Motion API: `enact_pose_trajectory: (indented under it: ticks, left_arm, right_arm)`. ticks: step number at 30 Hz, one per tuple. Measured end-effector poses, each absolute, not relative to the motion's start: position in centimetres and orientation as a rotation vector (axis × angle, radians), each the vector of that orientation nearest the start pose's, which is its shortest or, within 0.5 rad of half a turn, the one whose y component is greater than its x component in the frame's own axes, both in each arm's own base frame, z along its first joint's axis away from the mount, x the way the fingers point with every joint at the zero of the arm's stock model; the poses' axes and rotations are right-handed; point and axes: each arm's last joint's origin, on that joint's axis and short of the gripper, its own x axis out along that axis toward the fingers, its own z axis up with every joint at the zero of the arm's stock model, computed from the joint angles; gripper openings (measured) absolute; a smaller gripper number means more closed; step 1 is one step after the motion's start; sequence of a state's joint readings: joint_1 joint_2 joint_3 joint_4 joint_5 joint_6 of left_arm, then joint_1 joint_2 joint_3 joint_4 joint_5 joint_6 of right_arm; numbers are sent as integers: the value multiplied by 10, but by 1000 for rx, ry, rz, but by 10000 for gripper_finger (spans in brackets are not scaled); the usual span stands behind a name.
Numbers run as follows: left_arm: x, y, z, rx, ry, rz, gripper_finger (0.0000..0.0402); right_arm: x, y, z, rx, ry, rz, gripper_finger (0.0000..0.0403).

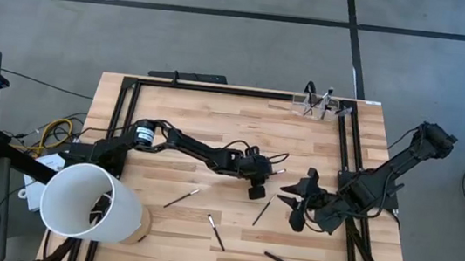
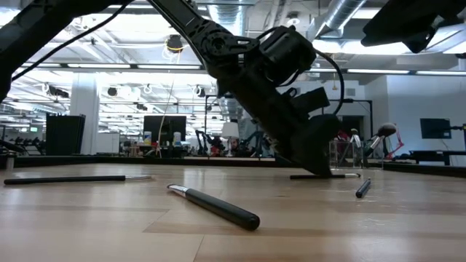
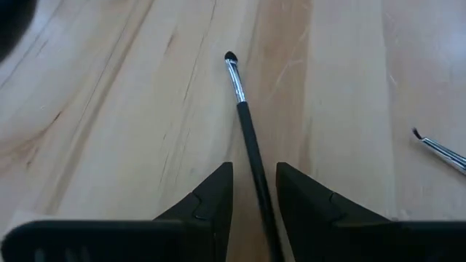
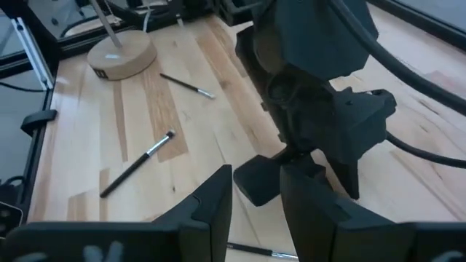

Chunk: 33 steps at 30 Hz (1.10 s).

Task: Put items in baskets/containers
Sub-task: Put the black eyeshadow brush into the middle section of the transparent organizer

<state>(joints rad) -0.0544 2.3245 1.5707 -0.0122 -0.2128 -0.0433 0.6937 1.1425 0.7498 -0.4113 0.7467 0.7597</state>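
Both arms mid-table, left gripper (image 3: 255,211) low astride a makeup brush (image 3: 244,124).

This is a robotics lab or open-plan workshop. A pale wooden counter (image 1: 214,137) edged with black metal framing stands on a grey concrete floor (image 1: 182,37). Beyond it the low view shows exposed silver ceiling ducts (image 2: 349,18), rows of strip lights (image 2: 95,65), dark monitors (image 2: 164,131) and other workstations.
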Motion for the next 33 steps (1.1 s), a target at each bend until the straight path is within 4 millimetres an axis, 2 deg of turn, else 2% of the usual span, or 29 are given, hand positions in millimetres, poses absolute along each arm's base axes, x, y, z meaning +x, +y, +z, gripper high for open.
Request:
enact_pose_trajectory:
  ticks: [10,18,25,29,33]
  left_arm:
    - [481,-18,95,51,766,171,89]
    - [478,-20,91,41,783,133,13]
    - [477,-23,93,58,792,112,10]
    - [473,-24,104,59,808,105,11]
    - [458,-26,113,64,835,95,10]
  right_arm:
    - [188,133,230,176,580,-260,107]
    - [189,134,230,185,575,-253,107]
    - [187,136,231,158,577,-236,107]
    - [184,139,230,142,580,-226,107]
    - [178,143,230,89,560,-238,107]
